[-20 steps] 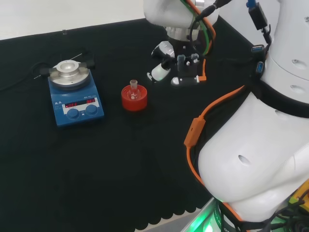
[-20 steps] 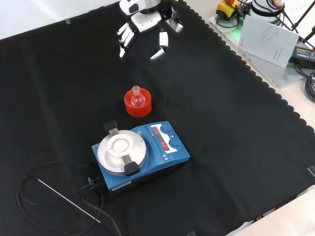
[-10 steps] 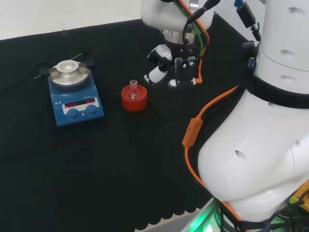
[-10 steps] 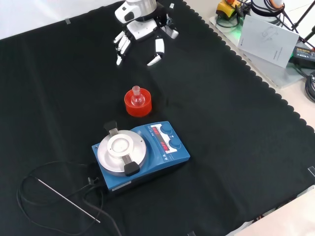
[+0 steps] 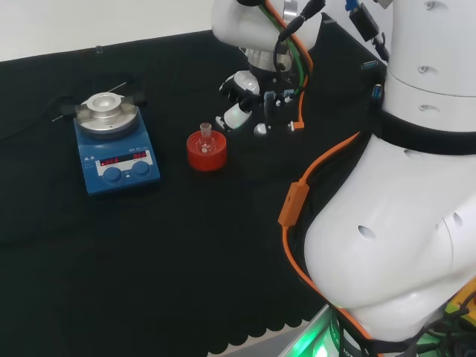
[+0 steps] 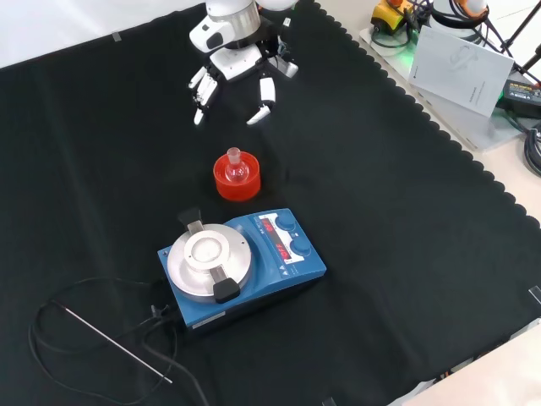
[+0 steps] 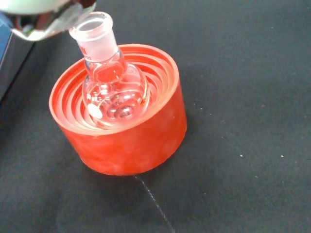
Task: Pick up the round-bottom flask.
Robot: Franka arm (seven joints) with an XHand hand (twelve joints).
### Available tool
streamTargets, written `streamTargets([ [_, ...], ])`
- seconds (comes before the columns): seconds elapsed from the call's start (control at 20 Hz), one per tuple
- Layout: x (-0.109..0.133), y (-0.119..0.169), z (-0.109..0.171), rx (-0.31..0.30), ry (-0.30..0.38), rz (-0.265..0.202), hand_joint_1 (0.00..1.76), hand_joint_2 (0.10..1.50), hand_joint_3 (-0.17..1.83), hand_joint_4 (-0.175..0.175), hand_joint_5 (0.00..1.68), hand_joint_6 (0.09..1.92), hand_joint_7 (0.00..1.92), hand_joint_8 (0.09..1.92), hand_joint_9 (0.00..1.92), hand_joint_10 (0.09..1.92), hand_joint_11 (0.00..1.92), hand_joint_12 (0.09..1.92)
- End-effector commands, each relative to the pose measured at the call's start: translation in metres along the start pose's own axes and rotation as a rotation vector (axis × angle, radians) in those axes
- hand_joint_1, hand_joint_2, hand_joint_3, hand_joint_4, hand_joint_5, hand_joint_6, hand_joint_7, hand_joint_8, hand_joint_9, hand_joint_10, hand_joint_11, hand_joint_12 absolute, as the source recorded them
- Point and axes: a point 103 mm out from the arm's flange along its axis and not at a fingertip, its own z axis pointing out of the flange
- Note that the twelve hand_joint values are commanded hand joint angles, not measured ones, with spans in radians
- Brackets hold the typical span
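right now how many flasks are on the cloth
1. The round-bottom flask sits upright in the red ribbed stand, between the hotplate and the hand. Other clear glass could go unseen.

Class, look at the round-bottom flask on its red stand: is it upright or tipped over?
Upright. The flask sits with its bulb in the red ribbed stand and its open neck pointing up; the front view shows the same.

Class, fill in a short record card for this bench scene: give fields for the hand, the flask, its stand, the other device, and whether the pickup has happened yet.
hand: open, fingers pointing down, above the cloth, apart from the flask
flask: small, clear, round-bottomed, upright, looks empty
stand: red ribbed ring, flask seated in it
blue hotplate: beside the stand, round metal top
pickup: not yet done
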Motion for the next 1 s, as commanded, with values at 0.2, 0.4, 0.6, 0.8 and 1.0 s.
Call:
streamTargets([
  [0.2,0.005,0.012,0.011,0.005,-0.001,-0.023,0.88,0.43,1.04,-0.052,0.61,0.09,0.57,0.63,0.66,0.61,0.35,1.3],
  [0.4,0.01,0.014,0.016,0.004,-0.004,-0.037,0.88,0.43,1.04,-0.051,0.62,0.09,0.56,0.63,0.66,0.61,0.36,1.3],
  [0.6,0.013,0.016,0.02,-0.004,-0.009,-0.047,0.88,0.43,1.04,-0.048,0.64,0.09,0.56,0.63,0.66,0.6,0.36,1.3],
  [0.8,0.015,0.017,0.024,-0.001,-0.013,-0.055,0.89,0.43,1.04,-0.047,0.66,0.1,0.56,0.62,0.66,0.6,0.36,1.3],
  [1.0,0.017,0.018,0.027,-0.006,-0.01,-0.053,0.91,0.42,1.04,-0.041,0.76,0.15,0.56,0.62,0.67,0.6,0.36,1.29],
])
